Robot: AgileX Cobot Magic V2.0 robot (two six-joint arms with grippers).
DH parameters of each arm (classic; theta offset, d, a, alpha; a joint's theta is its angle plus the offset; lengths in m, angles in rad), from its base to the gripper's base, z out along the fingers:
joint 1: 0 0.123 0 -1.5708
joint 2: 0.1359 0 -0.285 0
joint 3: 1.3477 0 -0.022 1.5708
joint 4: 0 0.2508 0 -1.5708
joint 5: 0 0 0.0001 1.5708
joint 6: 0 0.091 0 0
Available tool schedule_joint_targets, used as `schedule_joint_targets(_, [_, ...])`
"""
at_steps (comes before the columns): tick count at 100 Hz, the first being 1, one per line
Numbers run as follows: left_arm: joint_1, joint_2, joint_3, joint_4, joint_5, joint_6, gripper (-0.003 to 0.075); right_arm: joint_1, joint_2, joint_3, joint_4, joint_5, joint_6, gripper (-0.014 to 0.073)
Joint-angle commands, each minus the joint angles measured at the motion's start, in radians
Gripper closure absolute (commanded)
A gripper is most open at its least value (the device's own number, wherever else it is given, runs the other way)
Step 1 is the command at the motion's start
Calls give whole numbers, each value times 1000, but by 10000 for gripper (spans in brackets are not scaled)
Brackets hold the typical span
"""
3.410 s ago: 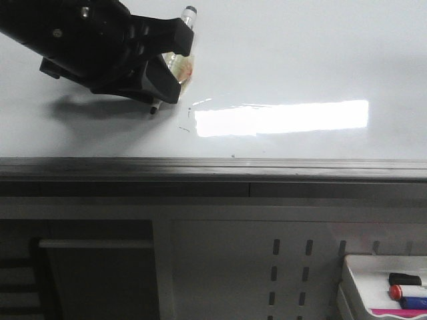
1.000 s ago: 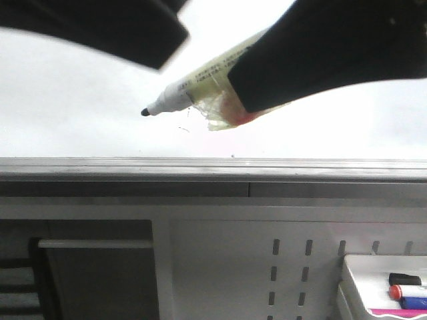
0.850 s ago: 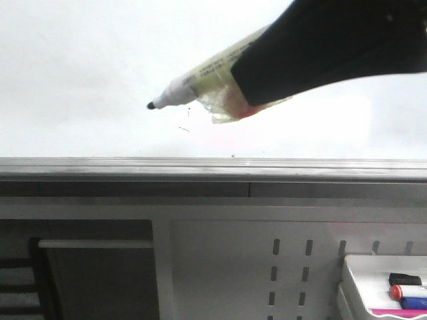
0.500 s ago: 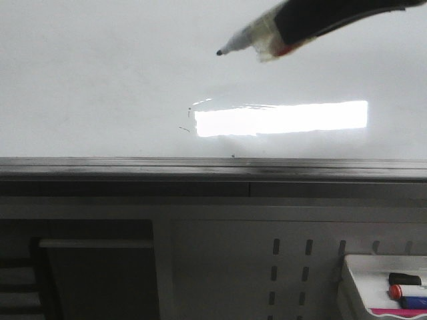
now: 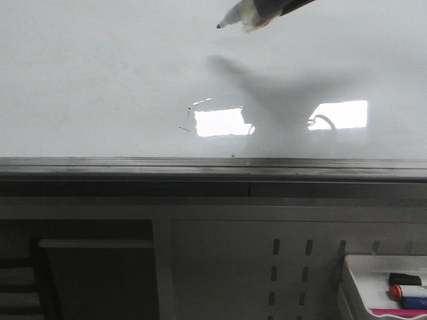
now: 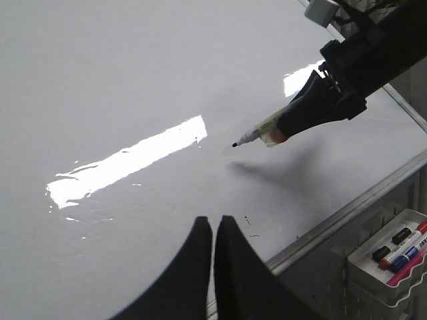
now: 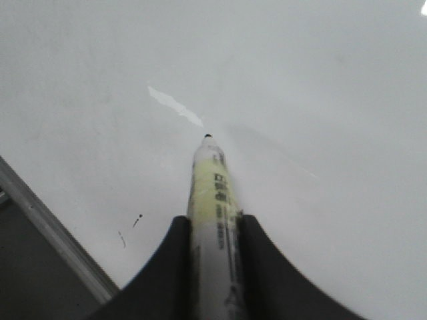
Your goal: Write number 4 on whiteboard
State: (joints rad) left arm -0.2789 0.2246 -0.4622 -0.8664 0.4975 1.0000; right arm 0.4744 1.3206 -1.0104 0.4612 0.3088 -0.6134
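The whiteboard (image 5: pixel 100 87) is glossy white with a grey metal edge. No number 4 shows on it, only tiny stray ink specks (image 5: pixel 187 120). My right gripper (image 7: pixel 215 223) is shut on a yellowish marker (image 7: pixel 212 193). The black tip (image 5: pixel 219 27) points left and hangs above the board, over its own shadow. The marker also shows in the left wrist view (image 6: pixel 263 130). My left gripper (image 6: pixel 213 223) is shut and empty above the board's near part, apart from the marker.
A grey perforated panel (image 5: pixel 293 267) lies below the board's metal edge (image 5: pixel 213 170). A white tray (image 5: pixel 373 280) at the lower right holds spare markers (image 5: pixel 407 292). The tray also shows in the left wrist view (image 6: pixel 390 250).
The left gripper held the marker over the board, then left the front view. The right gripper now holds the marker and has moved it away; its shadow now crosses the light reflection.
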Motion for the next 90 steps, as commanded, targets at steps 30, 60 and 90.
schedule_joint_targets(30, [2, 11, -25, -40, -57, -11, 741, -20, 52, -38, 6, -159, 3, 636])
schedule_joint_targets(60, [2, 11, -25, -40, -57, -11, 741, 2, 94, -38, 6, -54, 22, 636])
schedule_joint_targets(90, [2, 11, -25, -40, -65, -11, 741, 123, 146, -38, 6, -55, 22, 636])
